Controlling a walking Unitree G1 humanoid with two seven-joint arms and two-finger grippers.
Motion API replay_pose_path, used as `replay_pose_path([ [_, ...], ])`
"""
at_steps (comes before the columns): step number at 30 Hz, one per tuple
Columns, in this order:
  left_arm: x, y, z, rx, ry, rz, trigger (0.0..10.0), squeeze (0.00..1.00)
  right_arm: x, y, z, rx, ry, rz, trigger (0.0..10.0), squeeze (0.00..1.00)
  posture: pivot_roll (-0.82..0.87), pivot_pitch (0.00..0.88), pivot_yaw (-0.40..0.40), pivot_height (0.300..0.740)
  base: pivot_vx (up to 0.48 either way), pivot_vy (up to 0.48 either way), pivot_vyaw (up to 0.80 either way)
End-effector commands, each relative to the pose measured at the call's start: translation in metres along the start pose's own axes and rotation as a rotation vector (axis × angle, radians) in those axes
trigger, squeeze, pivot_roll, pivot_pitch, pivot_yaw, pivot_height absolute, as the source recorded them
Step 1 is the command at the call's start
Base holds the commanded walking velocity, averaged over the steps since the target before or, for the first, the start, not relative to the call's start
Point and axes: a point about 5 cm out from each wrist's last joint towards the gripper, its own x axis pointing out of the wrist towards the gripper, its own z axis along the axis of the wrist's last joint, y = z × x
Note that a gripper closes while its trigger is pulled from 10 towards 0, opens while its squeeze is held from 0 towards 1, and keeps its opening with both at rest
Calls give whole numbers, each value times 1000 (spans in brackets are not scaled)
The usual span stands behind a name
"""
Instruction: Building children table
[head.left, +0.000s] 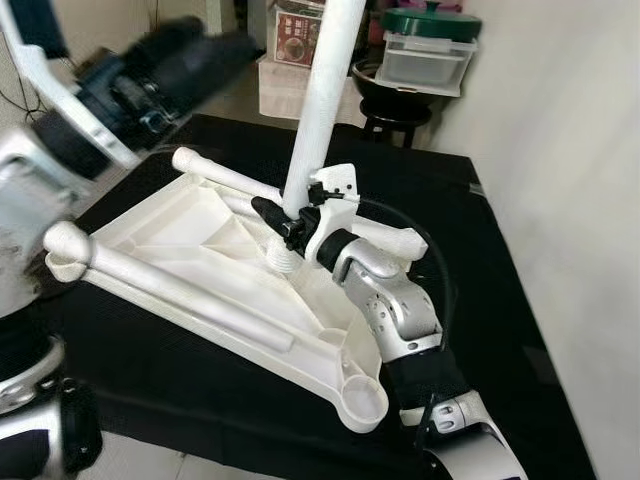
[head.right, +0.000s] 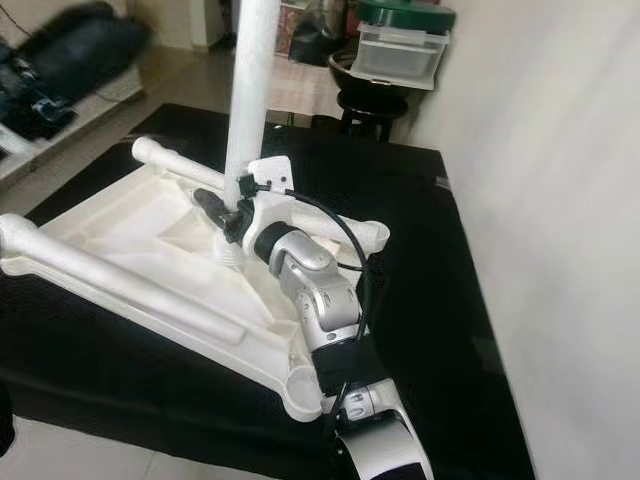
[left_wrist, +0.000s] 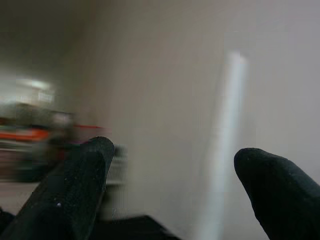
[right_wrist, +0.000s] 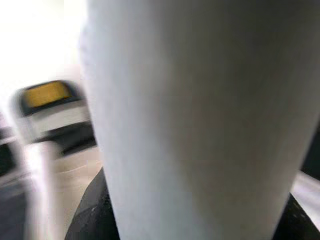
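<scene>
Nearest the camera, the right arm reaches forward over the black cloth (head.left: 520, 330), and the right gripper (head.left: 290, 222) is closed around the foot of an upright white table leg (head.left: 322, 95), just above the threaded stub where the leg meets the tabletop (head.left: 190, 235). That tabletop is a white moulded plastic panel lying underside up on the cloth, ribbed across its back, with an open round socket (head.left: 362, 402) at its near corner. 3 further legs lie across it: 1 long leg (head.left: 150, 275) along the near-left edge and 2 along the far edge (head.left: 225, 175). By appearance, the legs are hollow plastic tubes, light and stiff, with a smooth and rather slippery skin; a low hold near the thread, as taken now, looks the soundest, since a high hold would lever the long tube sideways and risk cross-threading. The panel looks light enough to slide on the cloth unless steadied. The left gripper (left_wrist: 175, 195) is raised at the upper left of the head views, blurred, its 2 fingers spread wide apart and holding nothing; its wrist view faces a pale wall. The working surface is a dark cloth spread on a table. Beyond it stand a black stool (head.left: 398, 112) carrying a clear plastic container with a green lid (head.left: 428, 45), and a box (head.left: 300, 40) beside them, with a plain wall along the right.
</scene>
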Motion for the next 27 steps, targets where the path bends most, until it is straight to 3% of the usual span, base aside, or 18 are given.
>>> replay_pose_path([
  [1,-8,-2,11,43,-12,25,10000,1000,-5,-17,1,0,-21,-88,0,0,-74,21,-87,740,0,0,0],
  [3,-9,-2,11,42,-12,26,10000,1000,-5,-17,1,0,-23,-91,0,0,-74,21,-87,740,0,0,0],
  [4,-18,0,1,59,24,112,10000,1000,-10,-17,5,10,-54,-42,7294,0,-70,25,-83,740,0,0,0],
  [5,-18,0,1,59,24,112,10000,1000,-10,-17,5,10,-54,-42,7294,0,-70,25,-83,740,0,0,0],
  [6,-30,3,-21,84,102,225,10000,1000,-16,-16,7,27,-62,8,10000,0,-67,25,-83,740,0,0,-788],
  [7,-43,5,-41,100,168,323,10000,110,-21,-12,9,43,-78,65,10000,0,-69,27,-82,740,0,0,-800],
  [9,-65,5,-74,90,268,454,10000,110,-28,-7,10,47,-83,119,10000,0,-74,28,-76,740,0,0,-800],
  [10,-65,5,-74,90,268,454,10000,110,-28,-7,10,47,-83,119,10000,0,-74,28,-76,740,0,0,-800],
  [11,-84,-2,-109,88,398,516,10000,0,-35,-1,12,60,-91,200,10000,0,-87,43,-69,740,0,0,-800],
  [12,-95,-9,-128,93,481,534,10000,0,-39,3,13,71,-97,257,10000,0,-87,43,-69,740,0,0,-800],
  [14,-104,-15,-141,96,535,543,10000,0,-42,5,14,78,-101,295,10000,0,-87,43,-69,740,0,0,-800],
  [15,-114,-25,-162,60,603,573,10000,0,-48,8,13,75,-96,348,10000,0,-88,49,-61,740,0,0,-800],
  [16,-114,-25,-162,60,603,573,10000,0,-48,8,13,75,-96,348,10000,0,-88,49,-61,740,0,0,-800],
  [17,-126,-42,-189,-1,689,601,10000,0,-57,11,9,46,-76,416,10000,0,-93,54,-54,740,0,0,-800],
  [18,-131,-50,-199,-26,721,619,10000,0,-61,12,6,43,-62,444,10000,0,-99,55,-51,740,0,0,-800],
  [20,-133,-53,-204,-36,736,629,10000,0,-63,13,4,43,-54,457,10000,0,-99,55,-51,740,0,0,-800],
  [26,-138,-64,-214,50,788,650,10000,0,-72,13,-4,38,-11,495,10000,0,-109,55,-41,740,0,0,-800],
  [27,-138,-64,-214,96,798,648,10000,0,-73,11,-7,37,-1,480,10000,0,-107,54,-40,740,0,0,-800],
])
